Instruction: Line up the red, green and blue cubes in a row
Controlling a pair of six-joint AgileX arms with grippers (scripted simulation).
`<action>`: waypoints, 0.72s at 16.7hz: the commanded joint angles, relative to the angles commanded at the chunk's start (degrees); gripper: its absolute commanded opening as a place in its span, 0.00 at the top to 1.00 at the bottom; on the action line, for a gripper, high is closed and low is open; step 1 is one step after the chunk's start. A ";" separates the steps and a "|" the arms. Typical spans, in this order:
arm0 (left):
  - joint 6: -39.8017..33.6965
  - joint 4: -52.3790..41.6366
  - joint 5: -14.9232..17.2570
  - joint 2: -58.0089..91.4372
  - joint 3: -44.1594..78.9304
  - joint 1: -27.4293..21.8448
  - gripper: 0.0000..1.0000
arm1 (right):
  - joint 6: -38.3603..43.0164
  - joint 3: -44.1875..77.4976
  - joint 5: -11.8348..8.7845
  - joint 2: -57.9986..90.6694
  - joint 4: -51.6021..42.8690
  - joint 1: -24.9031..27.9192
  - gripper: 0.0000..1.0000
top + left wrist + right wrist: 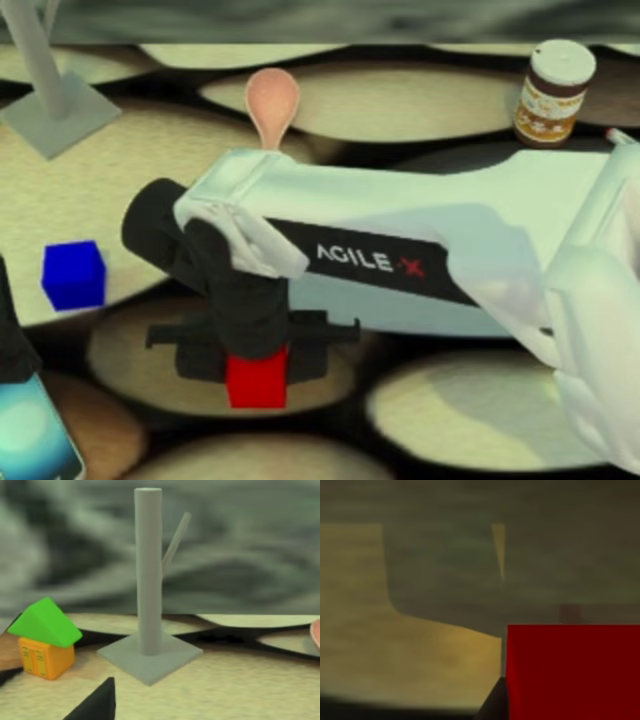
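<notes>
The red cube [257,380] is near the front middle of the table, held in my right gripper [256,352]. That arm reaches in from the right. In the right wrist view the red cube [572,672] fills the near corner, with a dark fingertip [495,700] pressed against its side; the gripper is shut on it. The blue cube [73,274] stands alone on the table at the left. No green cube shows in any view. My left arm [10,330] is parked at the left edge, and its gripper [200,715] is open, showing one fingertip [95,702].
A grey post stand [55,100] stands at the back left. A pink spoon [271,100] lies at the back middle and a white-lidded jar [553,90] at the back right. A phone [35,440] lies at the front left. A toy house [44,637] with a green roof stands beside the stand.
</notes>
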 joint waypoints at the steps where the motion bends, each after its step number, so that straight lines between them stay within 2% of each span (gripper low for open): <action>1: 0.00 0.00 0.00 0.00 0.00 0.00 0.00 | 0.00 0.00 0.00 0.00 0.00 0.00 1.00; 12: 0.00 0.00 0.00 0.00 0.00 0.00 0.00 | 0.00 0.00 0.00 0.00 0.00 0.00 0.17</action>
